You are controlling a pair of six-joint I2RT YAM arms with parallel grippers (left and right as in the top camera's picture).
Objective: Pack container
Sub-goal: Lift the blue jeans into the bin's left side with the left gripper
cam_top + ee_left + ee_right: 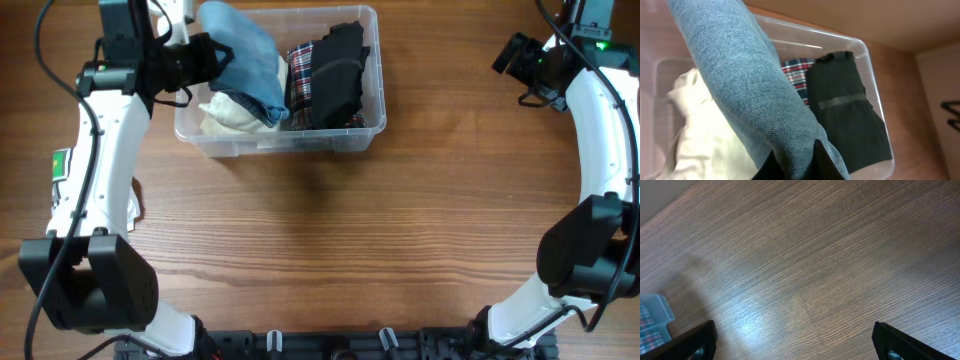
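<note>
Container [300, 143] sits at 12 o'clock on the table [330, 250], slightly left of centre. Already inside: cream garment [228, 115] at the left end, plaid [300, 65] in the middle, black garment [340, 65] at the right. Left gripper [218, 55] is clamped on the jeans [740, 85], which hang over the left half, draped on the cream piece and not fully in. Right gripper [795, 340] is at 2 o'clock over bare wood, jaws wide, holding nothing. A white item still lies on the table at the left, partly under the left arm, so packing doesn't look nearly done. Left to do, likely: drop the jeans, let go, maybe press them down, then pack the white item. The surface is brown wood-grain laminate with a matte sheen. Little of the room shows, only a plain tan area past the table edge in the left wrist view.
</note>
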